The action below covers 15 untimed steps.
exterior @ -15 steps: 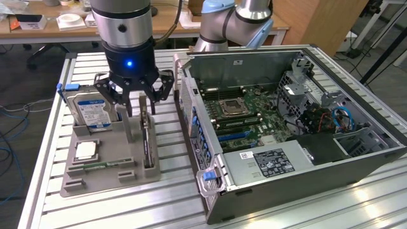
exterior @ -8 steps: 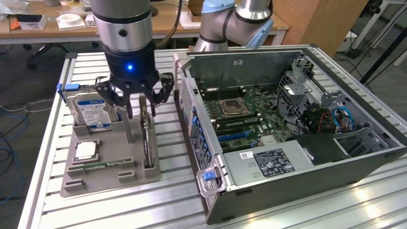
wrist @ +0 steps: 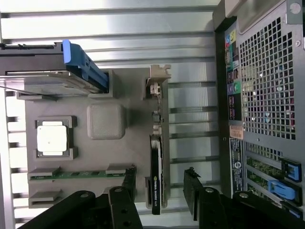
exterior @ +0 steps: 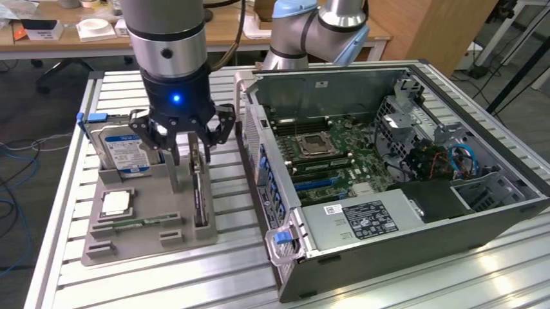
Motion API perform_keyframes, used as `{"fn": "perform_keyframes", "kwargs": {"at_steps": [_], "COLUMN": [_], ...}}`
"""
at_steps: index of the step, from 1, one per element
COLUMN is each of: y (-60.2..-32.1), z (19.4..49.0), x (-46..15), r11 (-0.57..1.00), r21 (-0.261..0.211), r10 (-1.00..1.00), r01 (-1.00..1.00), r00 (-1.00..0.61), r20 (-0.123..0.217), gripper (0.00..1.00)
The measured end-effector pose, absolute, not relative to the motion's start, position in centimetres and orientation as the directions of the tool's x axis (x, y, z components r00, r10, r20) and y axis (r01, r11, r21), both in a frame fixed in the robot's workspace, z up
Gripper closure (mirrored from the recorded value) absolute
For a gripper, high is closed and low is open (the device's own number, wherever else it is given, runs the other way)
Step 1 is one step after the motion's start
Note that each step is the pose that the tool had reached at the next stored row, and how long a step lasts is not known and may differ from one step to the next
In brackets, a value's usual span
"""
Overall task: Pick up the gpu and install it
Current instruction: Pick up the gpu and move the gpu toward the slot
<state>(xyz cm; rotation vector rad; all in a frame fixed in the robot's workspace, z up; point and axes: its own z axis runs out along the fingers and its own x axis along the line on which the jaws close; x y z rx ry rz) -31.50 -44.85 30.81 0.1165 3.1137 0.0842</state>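
Gripper: Your gripper points straight down over the grey holder, and a blue light shines on its body.
Fingers: The fingers are released and spread wide. In the wrist view you see 1 on each side of the card, with a clear gap between each finger and the card's face.
Gpu: The gpu stands on its long edge in a slot of the holder, between your 2 fingers and grasped by neither. In the exterior view you find it at the side of the holder nearest the computer case.
Bracket: The card's grey metal bracket is at the end nearer the hard drive, away from the fingertips.
Hard drive: The silver hard drive with its blue-white label stands upright in the holder, to the exterior view's left of the gripper. A blue handle sits on its edge.
Processor: A square processor lies flat in its own recess of the holder.
Memory stick: A narrow green memory stick lies in a slot just beside the processor.
Computer case: The open computer case lies on its side to the exterior view's right of the holder, close beside it. You can see its motherboard inside.
Table: Holder and case both rest on the slatted metal table.
Work so far: The gpu sits in the holder, not yet lifted.
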Motion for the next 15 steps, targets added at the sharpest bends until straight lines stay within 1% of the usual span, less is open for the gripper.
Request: {"fn": "perform_keyframes", "kwargs": {"at_steps": [8,15], "y": [-45.07,-45.07], "z": [30.06,30.01], "x": [-31.56,-31.56], "r11": [0.996,0.996], "r21": [0.055,0.055], "r10": [0.075,0.075], "r01": [0.074,0.074], "r00": [-0.997,-0.997], "r20": [-0.023,-0.022], "gripper": [0.47,0.47]}}
